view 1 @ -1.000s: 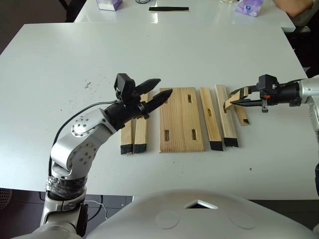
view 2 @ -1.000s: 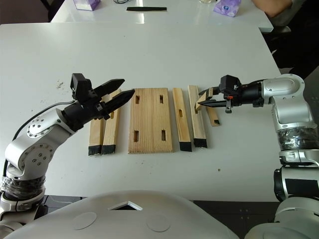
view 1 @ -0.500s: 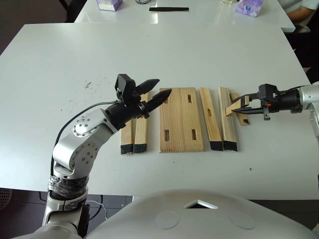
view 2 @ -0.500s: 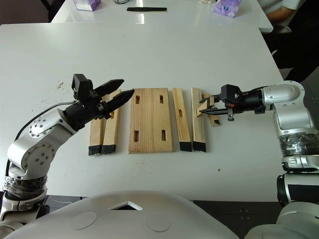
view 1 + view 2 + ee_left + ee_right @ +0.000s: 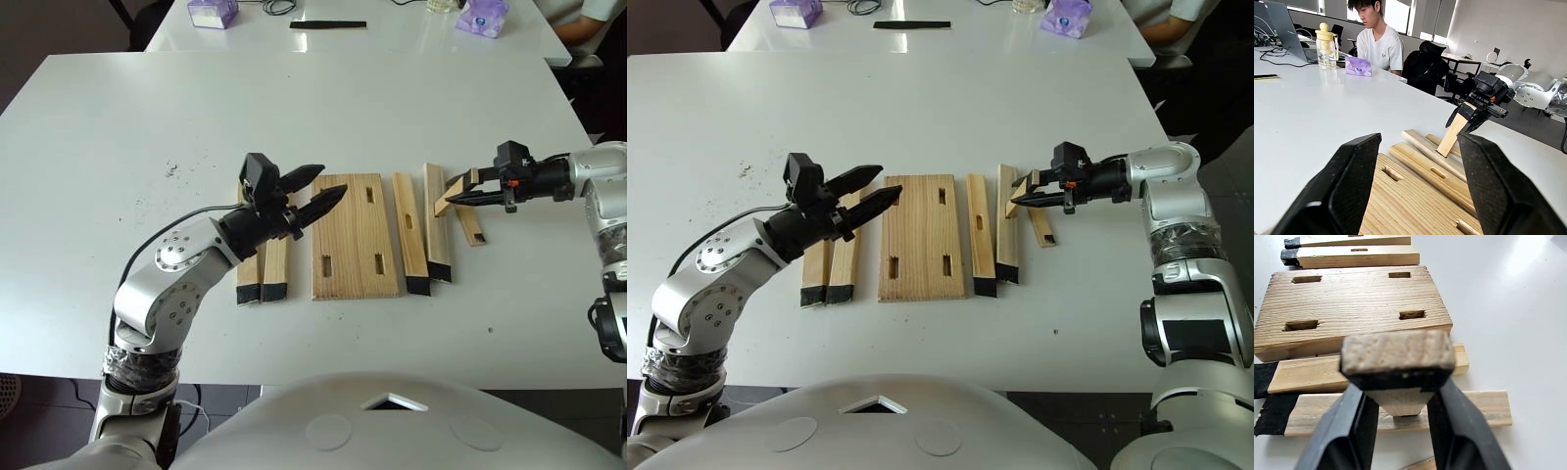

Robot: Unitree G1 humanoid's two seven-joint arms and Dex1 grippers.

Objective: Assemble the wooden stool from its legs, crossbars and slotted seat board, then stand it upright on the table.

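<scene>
Right gripper (image 5: 458, 199) pinched shut on a short crossbar (image 5: 1452, 134), gripped near one end, tilted, its free end in the slot of the outer of the two legs (image 5: 429, 235) below my fingers. Risk: bar pivots or slips in so shallow a pinch. Left gripper (image 5: 327, 181) wide open, empty, over the seat board (image 5: 355, 235) corner.

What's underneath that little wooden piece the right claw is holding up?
A leg lying flat on the table; the tilted crossbar in the right gripper hides part of it.
</scene>
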